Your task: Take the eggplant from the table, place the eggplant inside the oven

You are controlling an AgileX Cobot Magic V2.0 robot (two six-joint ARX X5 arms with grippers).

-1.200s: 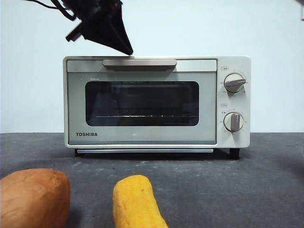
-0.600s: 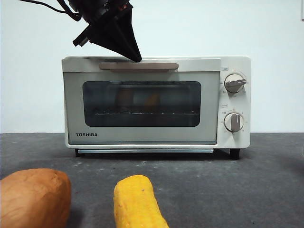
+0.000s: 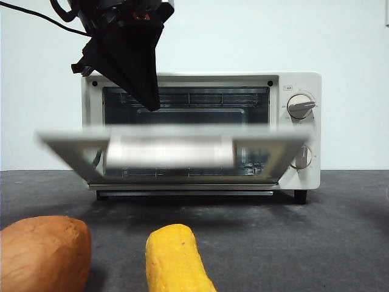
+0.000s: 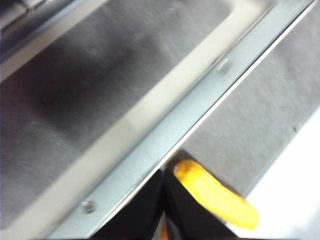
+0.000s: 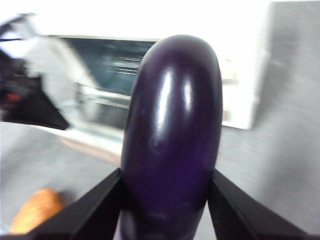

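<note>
The glossy dark-purple eggplant [image 5: 172, 135] fills the right wrist view, with my right gripper [image 5: 165, 175] shut on it, one black jaw on each side. It hangs above the table [image 3: 316, 237], some way from the cream TOSHIBA oven [image 3: 298, 85]. The oven door [image 3: 170, 149] is partway down and motion-blurred, and the wire rack inside shows. My left gripper [image 3: 152, 104] hangs in front of the oven mouth just above the door, jaws shut with nothing between them [image 4: 164, 205]. The right arm is out of the front view.
A yellow corn cob [image 3: 176, 258] and an orange-brown sweet potato [image 3: 42, 252] lie on the table near the front edge, left of centre. Two round knobs [image 3: 299, 106] sit on the oven's right side.
The oven door has swung from closed to about halfway down. The left gripper has come down from the oven's top edge to in front of the opening.
</note>
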